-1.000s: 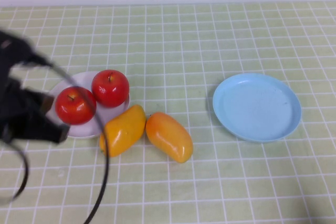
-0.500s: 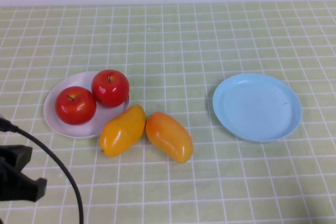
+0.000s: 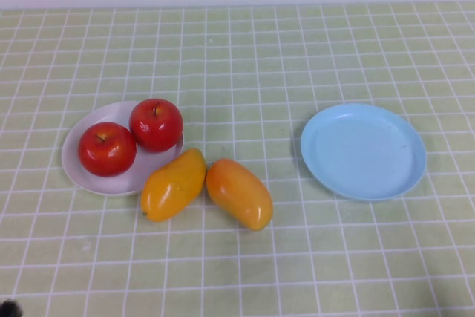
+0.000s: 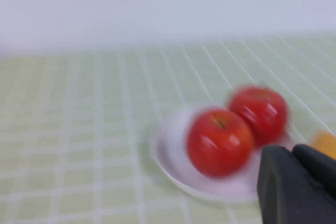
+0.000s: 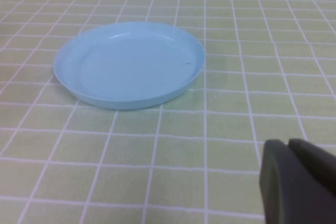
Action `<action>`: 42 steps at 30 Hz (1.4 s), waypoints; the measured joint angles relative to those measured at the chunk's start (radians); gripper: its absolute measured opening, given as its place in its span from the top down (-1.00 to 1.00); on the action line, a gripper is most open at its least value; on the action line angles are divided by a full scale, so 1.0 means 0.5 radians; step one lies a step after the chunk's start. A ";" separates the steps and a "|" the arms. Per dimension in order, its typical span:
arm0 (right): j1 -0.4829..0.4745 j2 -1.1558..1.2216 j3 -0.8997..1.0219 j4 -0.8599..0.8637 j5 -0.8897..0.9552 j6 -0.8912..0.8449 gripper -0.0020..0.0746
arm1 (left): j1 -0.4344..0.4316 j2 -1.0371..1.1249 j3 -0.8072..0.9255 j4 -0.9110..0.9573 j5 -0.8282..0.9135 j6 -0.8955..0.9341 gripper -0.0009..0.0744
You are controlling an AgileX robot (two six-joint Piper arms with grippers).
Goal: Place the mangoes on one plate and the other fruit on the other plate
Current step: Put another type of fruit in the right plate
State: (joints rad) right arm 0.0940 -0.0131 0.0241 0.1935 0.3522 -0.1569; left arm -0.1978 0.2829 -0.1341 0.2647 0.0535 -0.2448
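Two red apples [image 3: 107, 148] [image 3: 156, 125] sit on the white plate [image 3: 78, 172] at the left. Both orange mangoes [image 3: 174, 184] [image 3: 238, 192] lie side by side on the table just in front of that plate. The light blue plate [image 3: 363, 151] stands empty at the right. My left gripper [image 4: 293, 151] is shut and empty, held back on the near side of the apples [image 4: 219, 141] and the white plate [image 4: 168, 153]. My right gripper [image 5: 287, 144] is shut and empty, on the near side of the blue plate [image 5: 129, 64]. Neither gripper shows in the high view.
A green checked cloth [image 3: 245, 57] covers the whole table. A white wall runs along the far edge. A small dark bit of the left arm [image 3: 7, 307] shows at the near left corner.
My left arm has pulled back from beside the white plate toward the near left corner and has almost left the high view. The fruit and both plates have not moved.
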 joint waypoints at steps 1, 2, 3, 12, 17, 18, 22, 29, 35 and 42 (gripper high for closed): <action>0.000 0.000 0.000 0.000 0.000 0.000 0.99 | 0.066 -0.103 0.076 -0.029 -0.067 0.039 0.97; 0.000 0.000 0.000 0.000 0.000 0.000 0.99 | 0.124 -0.185 0.143 -0.069 -0.107 0.072 0.97; 0.000 0.000 0.000 0.000 0.000 0.000 0.99 | 0.176 -0.284 0.202 -0.120 -0.135 0.111 0.97; 0.000 0.000 0.000 0.003 -0.003 0.000 0.99 | 0.294 -0.584 0.315 -0.375 0.193 0.262 0.97; 0.000 0.000 0.000 0.003 -0.003 0.000 0.99 | 0.294 -0.584 0.318 -0.378 0.597 0.270 0.97; 0.000 0.000 0.000 0.003 -0.003 0.000 0.99 | 0.294 -0.584 0.319 -0.378 0.625 0.270 0.97; 0.000 0.000 0.000 0.003 -0.003 0.000 0.99 | 0.294 -0.588 0.319 -0.378 0.644 0.274 0.97; 0.000 0.000 0.000 0.003 -0.003 0.000 0.99 | 0.294 -0.588 0.319 -0.378 0.644 0.274 0.97; 0.000 0.000 0.003 0.003 -0.003 0.000 0.99 | 0.294 -0.588 0.319 -0.378 0.644 0.274 0.97; 0.000 0.000 0.003 0.003 -0.003 0.000 0.99 | 0.294 -0.588 0.319 -0.378 0.644 0.274 0.97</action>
State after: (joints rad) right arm 0.0940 -0.0131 0.0258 0.1952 0.3505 -0.1569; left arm -0.0509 -0.0110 0.0255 0.0755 0.3757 -0.1079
